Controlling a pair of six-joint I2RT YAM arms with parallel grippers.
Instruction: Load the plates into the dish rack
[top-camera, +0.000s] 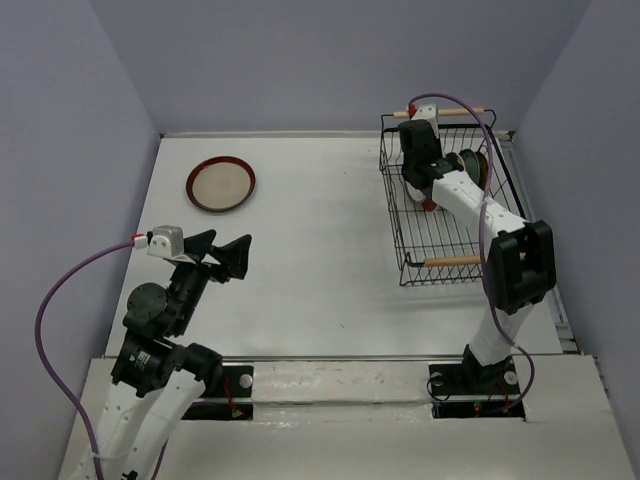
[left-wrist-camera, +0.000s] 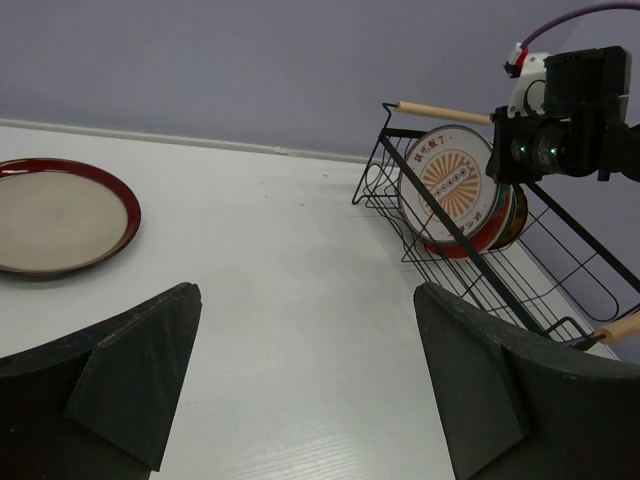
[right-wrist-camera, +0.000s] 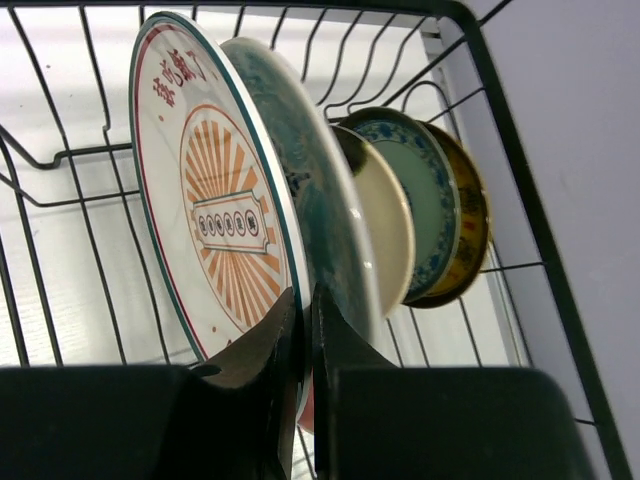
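A: Right gripper (right-wrist-camera: 303, 300) is pinched shut on the white orange-patterned plate (right-wrist-camera: 215, 220), which stands upright in the dish rack (top-camera: 452, 261), seemingly seated.
B: Left gripper (top-camera: 222, 250) gapes empty. The red-rimmed plate (top-camera: 220, 185) lies flat ahead of it, nearer that arm.

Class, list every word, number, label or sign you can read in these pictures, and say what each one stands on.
Red characters along the rim of the white plate with the orange sunburst: Chinese-style script, too blurred to quote.
Row of small round marks in that plate's central banner: too small to read.
Nothing else in any view shows lettering or numbers.
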